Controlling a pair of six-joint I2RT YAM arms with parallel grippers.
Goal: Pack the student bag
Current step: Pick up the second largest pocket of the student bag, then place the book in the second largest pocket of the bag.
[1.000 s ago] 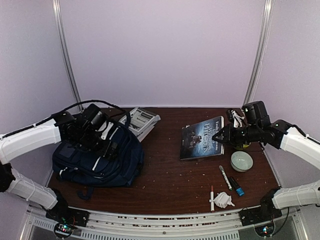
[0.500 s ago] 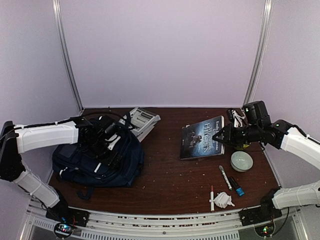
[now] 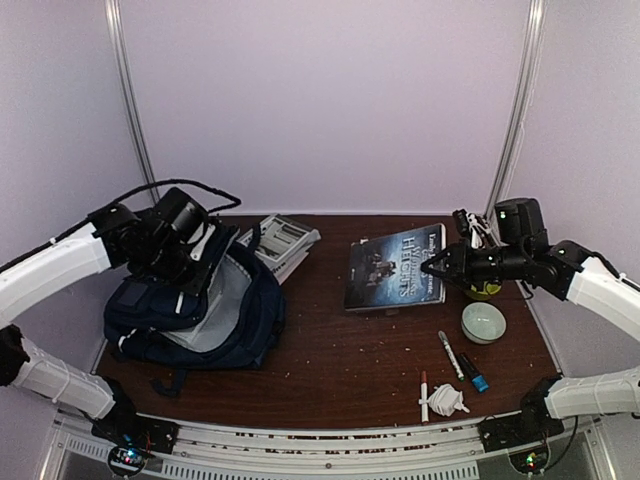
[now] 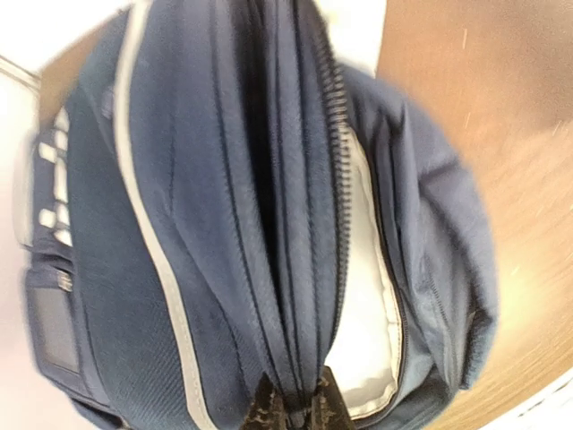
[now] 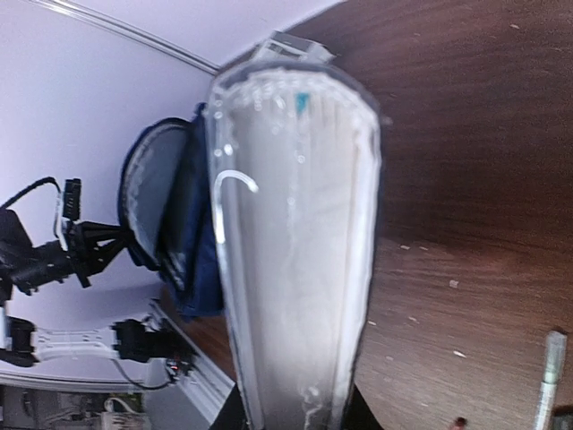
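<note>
The student bag [image 3: 240, 325], navy with a thin white stripe, lies at the left of the table. Its main compartment gapes and shows pale lining [image 3: 215, 315]. My left gripper [image 3: 197, 272] is shut on the bag's upper edge and holds it up. In the left wrist view the folded navy fabric [image 4: 269, 224] runs between the fingertips of that gripper [image 4: 291, 410], beside the zip and white lining [image 4: 367, 305]. My right gripper [image 3: 432, 268] is shut on the right edge of a dark-covered book [image 3: 393, 270]. The right wrist view looks along the book's page edge [image 5: 295, 224] from that gripper [image 5: 291, 414] towards the bag [image 5: 175, 233].
A white and grey booklet [image 3: 283, 242] lies behind the bag. At the right are a pale bowl [image 3: 483, 322], a white marker [image 3: 450, 352], a blue-capped marker [image 3: 473, 374], a thin red-tipped pen [image 3: 424, 395], a crumpled white thing [image 3: 451, 400] and a yellow-green object [image 3: 485, 291].
My left gripper shut on the bag's upper edge and pulled it up and back, so the compartment opened. My right gripper carried the book a little to the left.
</note>
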